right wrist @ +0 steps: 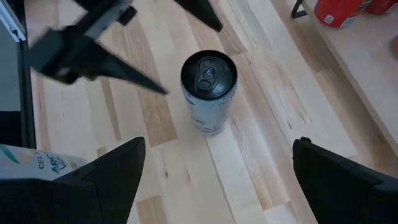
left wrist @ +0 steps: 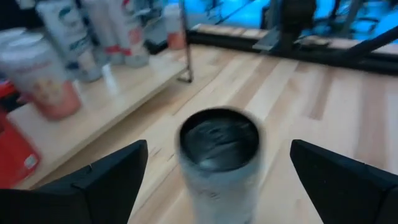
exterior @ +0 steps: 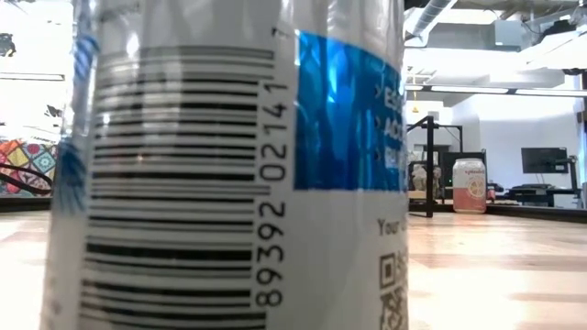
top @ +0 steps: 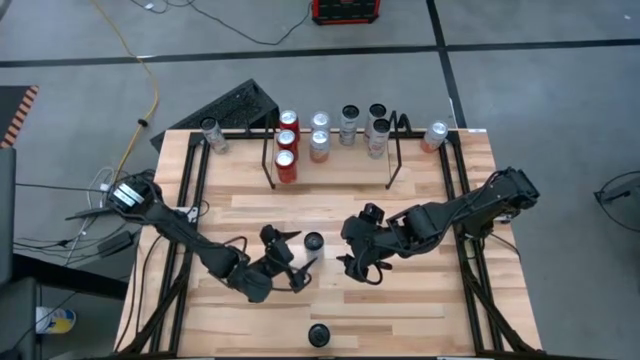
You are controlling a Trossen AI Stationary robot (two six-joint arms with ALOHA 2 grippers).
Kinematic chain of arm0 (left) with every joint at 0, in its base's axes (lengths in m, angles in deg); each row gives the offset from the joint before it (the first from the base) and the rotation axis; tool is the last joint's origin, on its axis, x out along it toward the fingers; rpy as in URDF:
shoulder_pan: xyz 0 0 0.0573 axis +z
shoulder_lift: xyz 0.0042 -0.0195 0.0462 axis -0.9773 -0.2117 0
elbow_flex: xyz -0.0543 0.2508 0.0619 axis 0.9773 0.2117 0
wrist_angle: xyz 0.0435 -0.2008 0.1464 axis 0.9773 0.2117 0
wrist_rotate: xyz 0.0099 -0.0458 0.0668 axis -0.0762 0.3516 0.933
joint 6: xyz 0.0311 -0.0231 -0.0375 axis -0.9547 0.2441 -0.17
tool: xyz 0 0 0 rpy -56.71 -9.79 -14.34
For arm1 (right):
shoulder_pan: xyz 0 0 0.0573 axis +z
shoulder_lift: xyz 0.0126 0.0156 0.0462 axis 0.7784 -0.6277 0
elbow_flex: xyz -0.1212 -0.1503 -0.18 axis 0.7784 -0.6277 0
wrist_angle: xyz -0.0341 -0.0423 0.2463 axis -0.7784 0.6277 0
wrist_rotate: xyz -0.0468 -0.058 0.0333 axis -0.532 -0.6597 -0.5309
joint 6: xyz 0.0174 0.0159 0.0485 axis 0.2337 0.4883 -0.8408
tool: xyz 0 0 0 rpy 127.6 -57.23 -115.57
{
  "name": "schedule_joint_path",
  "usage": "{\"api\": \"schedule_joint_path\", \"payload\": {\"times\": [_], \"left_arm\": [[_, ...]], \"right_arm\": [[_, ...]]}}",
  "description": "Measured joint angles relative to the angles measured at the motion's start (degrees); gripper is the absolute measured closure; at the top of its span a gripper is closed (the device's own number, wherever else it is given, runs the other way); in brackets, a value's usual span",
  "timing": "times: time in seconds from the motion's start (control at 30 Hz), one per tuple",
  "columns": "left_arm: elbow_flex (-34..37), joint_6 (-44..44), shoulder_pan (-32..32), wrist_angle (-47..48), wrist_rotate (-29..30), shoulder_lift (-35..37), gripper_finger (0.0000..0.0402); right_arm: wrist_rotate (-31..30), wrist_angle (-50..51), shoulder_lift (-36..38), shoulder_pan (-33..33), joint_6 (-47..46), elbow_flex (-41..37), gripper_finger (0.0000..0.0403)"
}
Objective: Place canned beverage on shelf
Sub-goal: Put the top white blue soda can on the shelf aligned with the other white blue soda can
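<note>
Pale wooden planks make up the counter (top: 420,310), which stands on a grey floor strewn with cables. Nearest the front edge, at six o'clock, one dark-topped can (top: 319,335) stands alone, so close to the low camera that its barcode fills that view.

Just beyond it, near the middle of the counter, a second upright can (top: 313,242) with a dark lid sits between the two arms. The left arm reaches in from nine o'clock, bent low at the elbow, and its left pincer (top: 291,262) points toward this can with its fingers spread wide, holding nothing; in the left wrist view the can (left wrist: 217,158) stands between the two dark fingertips but apart from both. The right arm folds in from three o'clock, its right pincer (top: 357,250) also wide open and empty, angled down at the can (right wrist: 208,90) from the other side.

Farther back, at twelve o'clock, the shelf (top: 330,150) of thin black rods holds a cluster of cans, three red ones at its left end and silver ones beside them. One can (top: 211,135) stands outside the shelf toward eleven o'clock and another (top: 435,136) toward one o'clock.
</note>
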Motion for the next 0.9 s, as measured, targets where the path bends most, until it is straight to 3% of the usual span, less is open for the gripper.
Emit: {"api": "schedule_joint_path", "payload": {"times": [0.2, 0.53, 0.9], "left_arm": [[0.0, -8.1, -0.8, -5.8, 2.7, 0.0, 0.002], [0.0, -3.8, 3.0, -8.0, -4.9, -4.2, 0.002], [0.0, -3.1, 5.9, -6.4, -6.4, -5.6, 0.0021]], "right_arm": [[0.0, 0.0, 0.0, 0.0, 0.0, 0.0, 0.0019], [0.0, -0.6, -0.1, -0.1, -0.1, 0.0, 0.0019], [0.0, -0.7, -0.2, -0.1, -0.5, 0.0, 0.0019]]}}
